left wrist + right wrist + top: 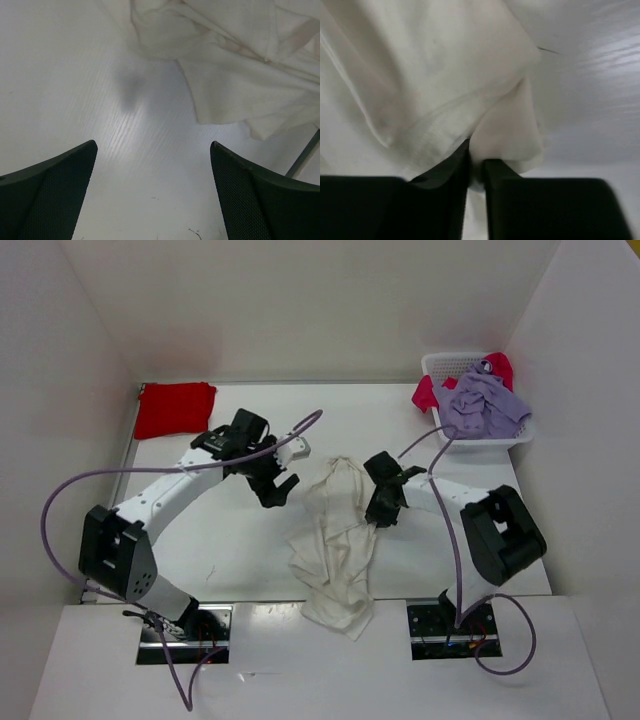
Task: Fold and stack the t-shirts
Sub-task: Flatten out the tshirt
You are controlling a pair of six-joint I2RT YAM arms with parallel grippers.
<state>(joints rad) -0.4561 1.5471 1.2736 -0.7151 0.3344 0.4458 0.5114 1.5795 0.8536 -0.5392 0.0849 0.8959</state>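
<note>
Off-white t-shirt (335, 540) crumpled in a long heap at the middle of the table (230, 550), near end reaching the near edge. Clamped on a fold at its right side by the right gripper (381, 514), fingers almost together with cloth pinched between. Just left of the heap, left gripper (279, 490) spread wide over bare tabletop, holding nothing. Red t-shirt (174, 408) folded flat at the far left corner. Lavender t-shirt (486, 406) and pinkish-red t-shirt (426, 392) bunched in the white mesh basket (441, 364) at the far right corner, spilling over its rim.
</note>
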